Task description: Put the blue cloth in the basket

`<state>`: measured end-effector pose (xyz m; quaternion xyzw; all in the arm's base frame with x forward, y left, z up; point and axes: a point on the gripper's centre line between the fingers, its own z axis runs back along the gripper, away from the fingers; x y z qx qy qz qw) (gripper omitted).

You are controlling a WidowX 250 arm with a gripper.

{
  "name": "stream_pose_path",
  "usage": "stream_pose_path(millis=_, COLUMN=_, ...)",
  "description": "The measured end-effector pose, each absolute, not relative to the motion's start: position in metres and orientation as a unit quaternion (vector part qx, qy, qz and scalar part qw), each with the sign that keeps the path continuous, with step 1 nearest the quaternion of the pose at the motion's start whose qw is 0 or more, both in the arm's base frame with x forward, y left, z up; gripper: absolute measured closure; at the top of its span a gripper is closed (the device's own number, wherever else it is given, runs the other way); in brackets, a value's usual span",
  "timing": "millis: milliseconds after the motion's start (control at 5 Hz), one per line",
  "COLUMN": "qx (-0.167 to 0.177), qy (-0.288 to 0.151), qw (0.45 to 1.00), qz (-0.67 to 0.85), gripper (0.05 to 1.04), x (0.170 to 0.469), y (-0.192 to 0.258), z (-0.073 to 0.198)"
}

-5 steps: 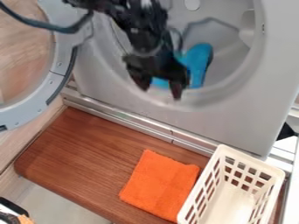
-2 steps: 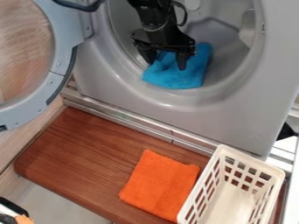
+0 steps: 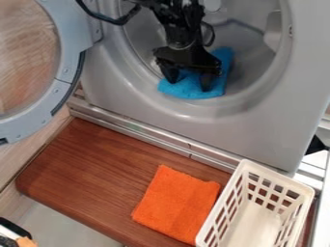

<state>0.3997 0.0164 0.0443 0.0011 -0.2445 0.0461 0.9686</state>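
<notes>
While the end effector [image 3: 189,85] hangs wide over it, the blue cloth [image 3: 195,94] looks bright, matte and loosely spread.

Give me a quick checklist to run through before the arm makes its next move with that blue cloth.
1. Machine door open: ok.
2. Gripper at the blue cloth, inside the machine's round opening: ok.
3. Fingers spread apart for a grasp: ok.
4. Cloth pinched firmly: cannot tell; the fingers stand apart, and their contact with the fabric is unclear.
5. Basket upright with its mouth facing up: ok.
6. Blue cloth in the basket: not ok; it lies in the machine.
</notes>
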Motion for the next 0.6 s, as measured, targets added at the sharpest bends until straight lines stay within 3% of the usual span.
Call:
stream_pose_path(millis=200, qx=0.005, qy=-0.235, qw=0.971, qz=0.038, gripper=0.189, x=0.400, y=0.007, z=0.036)
stream_pose_path(millis=600, qx=0.001, qy=-0.227, qw=0.973, qz=0.047, gripper=0.770, x=0.389, y=0.004, z=0.035)
